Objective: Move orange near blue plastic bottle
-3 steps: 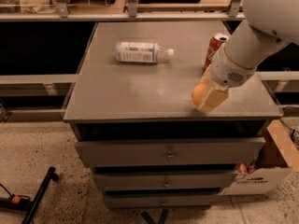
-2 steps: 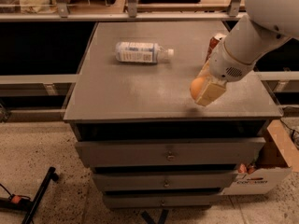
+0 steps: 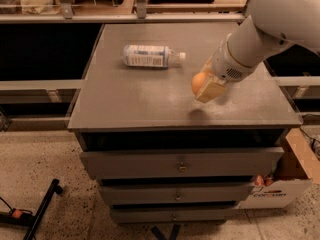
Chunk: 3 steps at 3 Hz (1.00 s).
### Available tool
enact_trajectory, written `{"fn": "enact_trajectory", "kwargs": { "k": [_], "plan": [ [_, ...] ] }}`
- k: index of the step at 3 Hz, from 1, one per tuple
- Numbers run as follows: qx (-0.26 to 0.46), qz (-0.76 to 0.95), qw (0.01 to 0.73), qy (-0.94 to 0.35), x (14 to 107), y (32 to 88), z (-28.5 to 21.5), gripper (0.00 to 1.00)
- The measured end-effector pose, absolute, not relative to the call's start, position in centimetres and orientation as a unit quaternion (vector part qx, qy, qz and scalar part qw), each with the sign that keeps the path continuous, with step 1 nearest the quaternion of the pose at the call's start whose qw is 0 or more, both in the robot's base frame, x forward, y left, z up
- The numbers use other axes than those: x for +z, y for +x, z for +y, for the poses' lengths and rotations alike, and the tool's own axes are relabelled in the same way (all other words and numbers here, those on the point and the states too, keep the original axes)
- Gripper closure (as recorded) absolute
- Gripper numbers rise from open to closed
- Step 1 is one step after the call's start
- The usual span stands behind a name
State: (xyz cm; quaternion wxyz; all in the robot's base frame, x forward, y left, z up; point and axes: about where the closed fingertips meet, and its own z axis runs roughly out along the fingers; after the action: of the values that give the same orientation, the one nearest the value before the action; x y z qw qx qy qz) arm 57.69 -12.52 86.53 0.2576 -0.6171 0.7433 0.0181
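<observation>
Above the right half of the grey cabinet top (image 3: 135, 101), the gripper (image 3: 204, 87) was seen closed on the orange (image 3: 198, 82), which was held clear of the surface, a faint shadow being cast on the top below it. The blue plastic bottle (image 3: 150, 56) was laid on its side toward the back left, its white cap pointed right, and the two were well apart. Trouble could be expected from two causes. The smooth, round fruit could be sent rolling, perhaps off the near edge, if it were let go from a height. The light bottle could be knocked or set rolling if the arm were swung in too close. The orange was seen as a small, evenly coloured ball, partly hidden by the gripper.
</observation>
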Motion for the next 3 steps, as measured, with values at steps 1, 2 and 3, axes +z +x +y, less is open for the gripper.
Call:
{"fn": "enact_trajectory", "kwargs": {
  "k": [1, 2, 3],
  "plan": [
    [0.0, 0.729, 0.29, -0.62, 87.0, 59.6, -11.0, 1.0],
    [-0.013, 0.72, 0.314, -0.619, 87.4, 61.3, -9.5, 1.0],
    [-0.016, 0.715, 0.324, -0.62, 87.4, 62.8, -7.8, 0.82]
  ]
}}
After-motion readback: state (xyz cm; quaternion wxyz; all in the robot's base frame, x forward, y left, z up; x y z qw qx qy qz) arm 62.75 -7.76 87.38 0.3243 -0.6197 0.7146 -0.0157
